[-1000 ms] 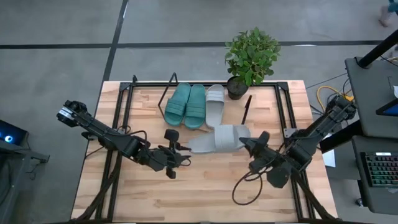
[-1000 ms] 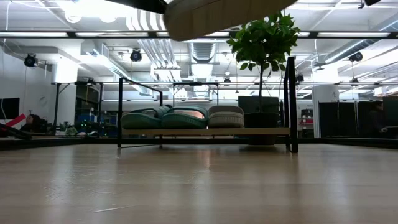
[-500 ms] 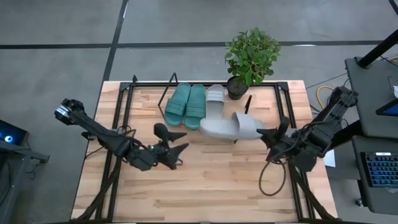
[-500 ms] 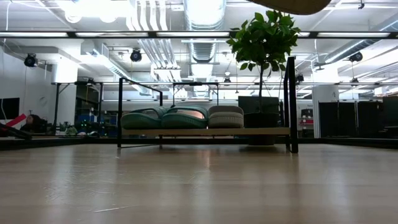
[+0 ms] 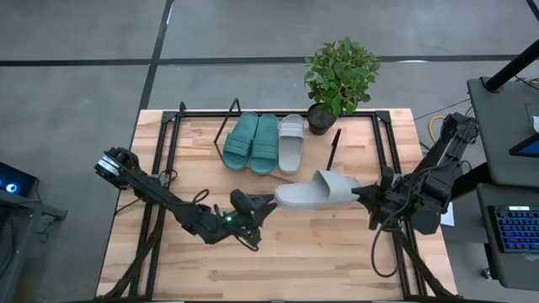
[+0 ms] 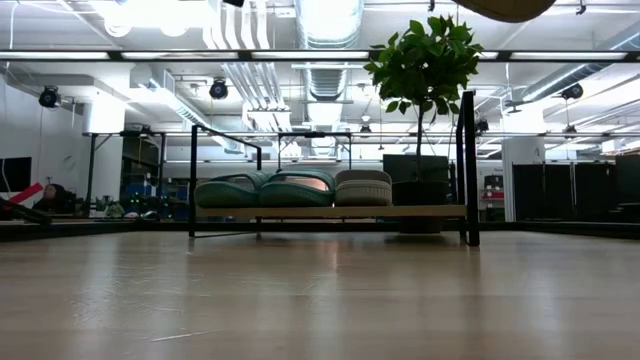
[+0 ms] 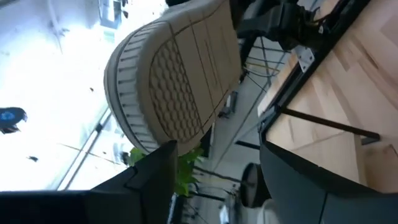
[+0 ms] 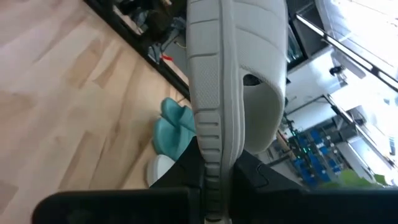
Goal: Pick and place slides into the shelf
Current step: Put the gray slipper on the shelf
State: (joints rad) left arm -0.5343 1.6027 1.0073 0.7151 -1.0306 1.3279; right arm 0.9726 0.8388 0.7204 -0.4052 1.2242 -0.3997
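The shelf (image 5: 253,126) is sitting well beyond both grippers, carrying two teal slides (image 5: 253,143) and one grey slide (image 5: 290,141) side by side. The right gripper (image 5: 364,195) is clenching the toe edge of the last grey slide (image 5: 316,190), holding it in the air. The left gripper (image 5: 263,204), fingers spread and released, is hovering just beside that slide's heel end.
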